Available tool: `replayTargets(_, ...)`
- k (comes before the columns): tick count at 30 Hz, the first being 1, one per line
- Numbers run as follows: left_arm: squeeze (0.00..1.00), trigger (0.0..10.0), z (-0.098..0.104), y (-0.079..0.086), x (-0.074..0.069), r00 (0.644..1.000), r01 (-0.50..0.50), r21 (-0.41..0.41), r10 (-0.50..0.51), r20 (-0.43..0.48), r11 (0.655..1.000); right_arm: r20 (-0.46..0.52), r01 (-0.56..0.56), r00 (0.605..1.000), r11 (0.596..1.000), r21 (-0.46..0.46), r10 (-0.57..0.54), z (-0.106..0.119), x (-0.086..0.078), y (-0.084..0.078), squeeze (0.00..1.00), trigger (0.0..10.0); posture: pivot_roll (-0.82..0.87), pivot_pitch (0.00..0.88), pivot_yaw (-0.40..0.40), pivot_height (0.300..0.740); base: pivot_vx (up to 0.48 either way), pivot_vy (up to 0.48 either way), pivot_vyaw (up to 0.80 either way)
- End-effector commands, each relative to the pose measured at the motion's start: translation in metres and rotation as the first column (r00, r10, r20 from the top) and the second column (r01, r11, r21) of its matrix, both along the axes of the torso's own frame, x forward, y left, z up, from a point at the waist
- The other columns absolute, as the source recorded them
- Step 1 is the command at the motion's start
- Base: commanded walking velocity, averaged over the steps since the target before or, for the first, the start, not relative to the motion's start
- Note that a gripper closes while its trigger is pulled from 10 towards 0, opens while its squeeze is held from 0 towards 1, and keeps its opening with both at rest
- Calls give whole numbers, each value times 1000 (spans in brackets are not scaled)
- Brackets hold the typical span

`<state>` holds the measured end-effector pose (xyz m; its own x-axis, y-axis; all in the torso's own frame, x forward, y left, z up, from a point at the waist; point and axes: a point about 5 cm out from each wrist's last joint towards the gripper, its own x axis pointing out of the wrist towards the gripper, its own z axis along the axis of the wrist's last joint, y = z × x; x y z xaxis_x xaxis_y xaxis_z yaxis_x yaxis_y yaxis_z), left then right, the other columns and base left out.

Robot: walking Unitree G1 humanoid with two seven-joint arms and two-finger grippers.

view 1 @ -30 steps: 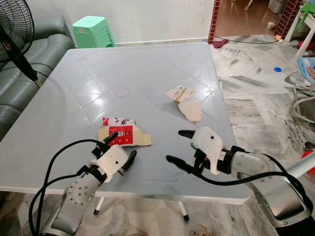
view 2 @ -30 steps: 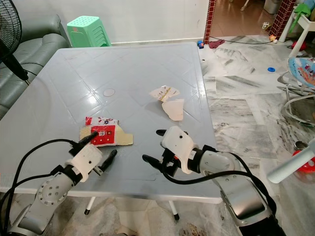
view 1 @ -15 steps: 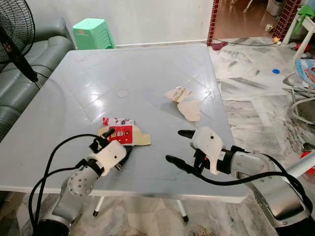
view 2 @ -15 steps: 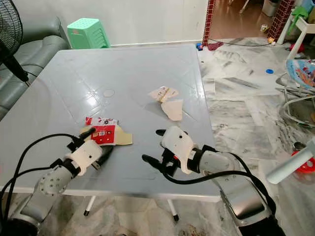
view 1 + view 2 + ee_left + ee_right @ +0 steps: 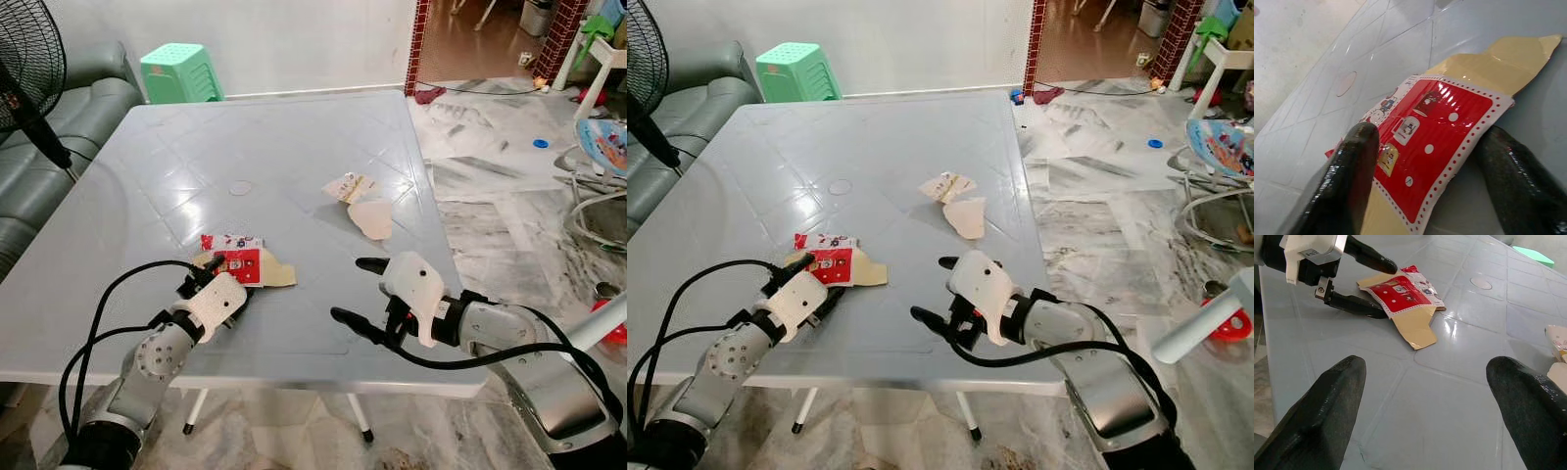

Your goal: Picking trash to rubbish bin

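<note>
Grey plastic table [image 5: 294, 127], square, diamond-pattern top, small round mark [image 5: 240, 187] near its middle. Green plastic stool [image 5: 180, 72] past the table's far left corner, against the white wall. Grey sofa [image 5: 39, 147] along the table's left edge, black standing fan [image 5: 24, 69] in front of it. Marble floor [image 5: 509, 225] off the right edge; blue lid [image 5: 542, 143] on it, baby bouncer [image 5: 602, 147] at far right.

- Flattened red carton [image 5: 1435, 147]: near end cut off by the left wrist view's edge; print too small to read.
- Left gripper [image 5: 217, 277]: its fingers [image 5: 1352, 171] cover part of the carton.
- Fan [image 5: 29, 69]: cut off by the frame edge.
- Torn paper [image 5: 1557, 340]: cut by the right wrist view's edge.
</note>
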<state>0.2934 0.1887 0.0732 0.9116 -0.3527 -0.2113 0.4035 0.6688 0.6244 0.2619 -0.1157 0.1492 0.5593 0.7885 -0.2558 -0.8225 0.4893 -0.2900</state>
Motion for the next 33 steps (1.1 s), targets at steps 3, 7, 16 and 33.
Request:
replayTargets(3,0,0,-8,10,-1,998,-46,18,47,-41,999,17,-13,1000,1000,3,13,6,-2,1,0,10000,-88,62,74,740,0,0,0)
replayTargets(7,0,0,-9,8,0,998,-43,11,43,-37,999,-8,-45,999,999,4,45,5,-6,2,0,10000,-89,65,71,740,0,0,0)
replayTargets(16,0,0,-7,7,3,999,-50,-3,50,-20,999,-25,-64,998,998,8,65,5,-9,2,0,10000,-89,65,71,740,0,0,0)
replayTargets(33,0,0,9,11,11,988,-128,-59,132,83,990,-16,-46,999,999,7,46,5,-7,0,0,10000,-91,56,67,740,0,0,0)
